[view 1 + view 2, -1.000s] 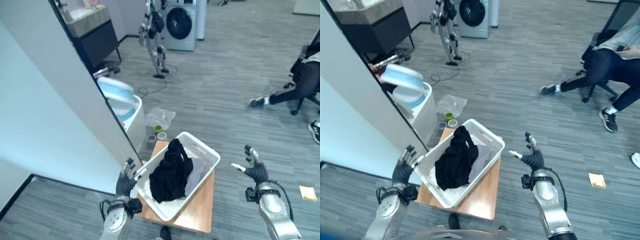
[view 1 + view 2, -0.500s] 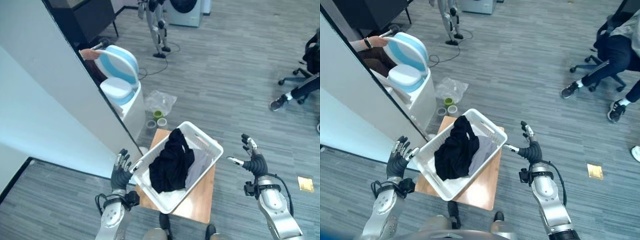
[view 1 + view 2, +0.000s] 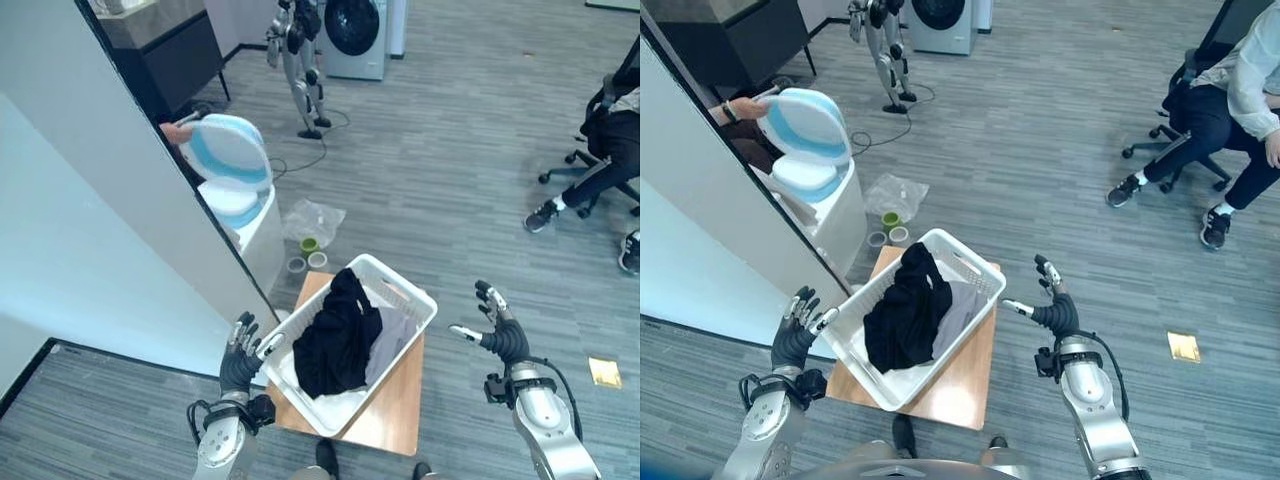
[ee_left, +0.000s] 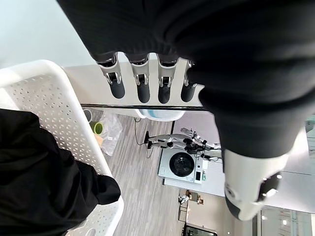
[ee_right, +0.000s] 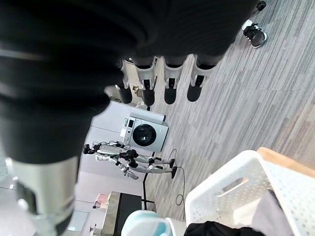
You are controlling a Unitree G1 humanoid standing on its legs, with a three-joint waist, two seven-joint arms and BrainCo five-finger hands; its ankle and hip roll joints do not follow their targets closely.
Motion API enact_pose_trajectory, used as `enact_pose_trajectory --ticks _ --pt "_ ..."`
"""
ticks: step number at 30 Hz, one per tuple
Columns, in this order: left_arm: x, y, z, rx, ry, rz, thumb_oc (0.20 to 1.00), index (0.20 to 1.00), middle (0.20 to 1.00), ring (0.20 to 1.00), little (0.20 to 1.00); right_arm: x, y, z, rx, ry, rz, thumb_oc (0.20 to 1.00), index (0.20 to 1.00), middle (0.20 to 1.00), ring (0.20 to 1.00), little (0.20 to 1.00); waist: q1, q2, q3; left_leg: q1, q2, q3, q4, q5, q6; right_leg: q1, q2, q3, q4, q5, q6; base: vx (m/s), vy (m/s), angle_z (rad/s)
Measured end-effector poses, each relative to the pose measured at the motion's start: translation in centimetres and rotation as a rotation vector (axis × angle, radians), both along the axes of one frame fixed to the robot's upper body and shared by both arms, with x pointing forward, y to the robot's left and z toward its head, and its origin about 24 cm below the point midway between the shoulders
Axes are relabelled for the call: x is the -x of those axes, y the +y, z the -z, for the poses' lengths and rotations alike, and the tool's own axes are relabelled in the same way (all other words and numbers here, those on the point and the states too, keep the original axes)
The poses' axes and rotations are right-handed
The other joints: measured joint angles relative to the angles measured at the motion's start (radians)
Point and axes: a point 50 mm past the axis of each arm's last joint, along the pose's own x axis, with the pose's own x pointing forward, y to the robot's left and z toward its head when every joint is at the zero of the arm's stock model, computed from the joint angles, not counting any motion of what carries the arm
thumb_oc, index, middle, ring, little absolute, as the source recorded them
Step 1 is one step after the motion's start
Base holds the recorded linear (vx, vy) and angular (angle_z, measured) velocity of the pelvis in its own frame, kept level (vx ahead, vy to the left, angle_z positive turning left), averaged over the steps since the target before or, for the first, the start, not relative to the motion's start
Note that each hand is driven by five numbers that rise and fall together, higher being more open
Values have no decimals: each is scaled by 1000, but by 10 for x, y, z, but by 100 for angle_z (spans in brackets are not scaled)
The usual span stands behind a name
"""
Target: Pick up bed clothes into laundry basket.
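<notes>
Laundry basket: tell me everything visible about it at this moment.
The laundry basket is white perforated plastic, rectangular, with cut-out handles at its ends. It sits upright, turned diagonally, on a small wooden table. Inside lie a black garment heaped over a pale grey cloth. The left hand, fingers straight, is at its near-left corner; the open right hand hangs apart.

The black garment [image 3: 335,345] covered much of the laundry basket's [image 3: 395,283] floor and part of the grey cloth [image 3: 388,338] under it — what lay beneath could not be told. The basket hid most of the wooden tabletop [image 3: 396,420]. A seated person [image 3: 1230,110] was cut off at the picture's edge. Behind the white partition [image 3: 110,220], another person showed only as a hand [image 3: 175,131], a forearm and some dark clothing.
</notes>
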Motion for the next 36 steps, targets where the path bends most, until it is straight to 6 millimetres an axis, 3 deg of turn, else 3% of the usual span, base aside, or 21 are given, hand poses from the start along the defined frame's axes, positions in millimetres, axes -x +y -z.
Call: enact_pose_trajectory --ticks 13,36 --pt "2 0 3 3 13 11 1000 1000 1000 1000 1000 1 -3 8 3 39 12 1000 1000 1000 1000 1000 1 13 -53 -5 0 0 0 -3 -4 -6 -1 3 -1 1 -2 -10 -1 0" --pt "-2 -11 3 8 11 61 1000 1000 1000 1000 1000 9 3 18 0 90 -5 1000 1000 1000 1000 1000 5 -5 -70 -22 -3 -25 0 -2 -3 -10 0 -21 2 -1 0 0 2 2"
